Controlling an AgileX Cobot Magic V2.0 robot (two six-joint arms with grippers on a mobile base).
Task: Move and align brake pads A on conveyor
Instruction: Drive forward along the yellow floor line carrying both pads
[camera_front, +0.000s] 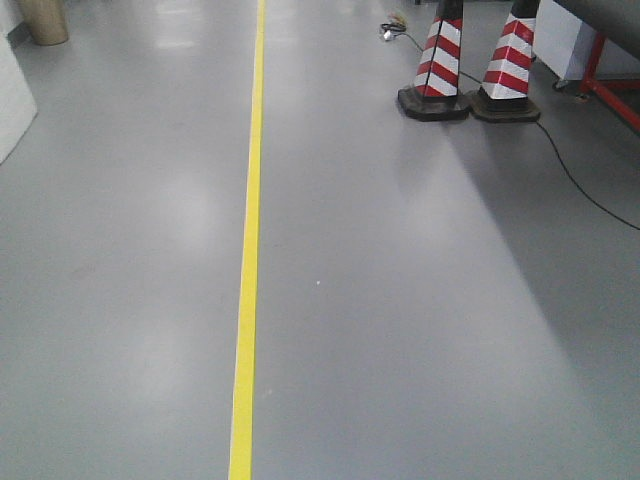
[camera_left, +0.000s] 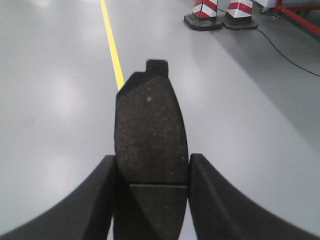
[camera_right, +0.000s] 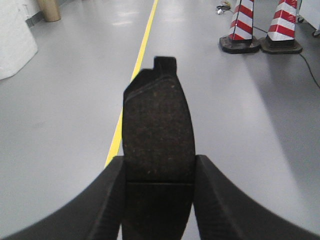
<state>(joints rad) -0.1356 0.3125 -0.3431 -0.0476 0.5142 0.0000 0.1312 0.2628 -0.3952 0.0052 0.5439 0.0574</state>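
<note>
Though its lower end is cropped, the black left gripper pinches a flat dark grey brake pad. The black right gripper grips a second pad, likewise cropped.

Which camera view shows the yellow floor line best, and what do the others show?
The exterior front-facing view: the yellow line runs unbroken from top to bottom. The left wrist view loses it behind the left brake pad; the right wrist view cuts it off at the right gripper.
</note>
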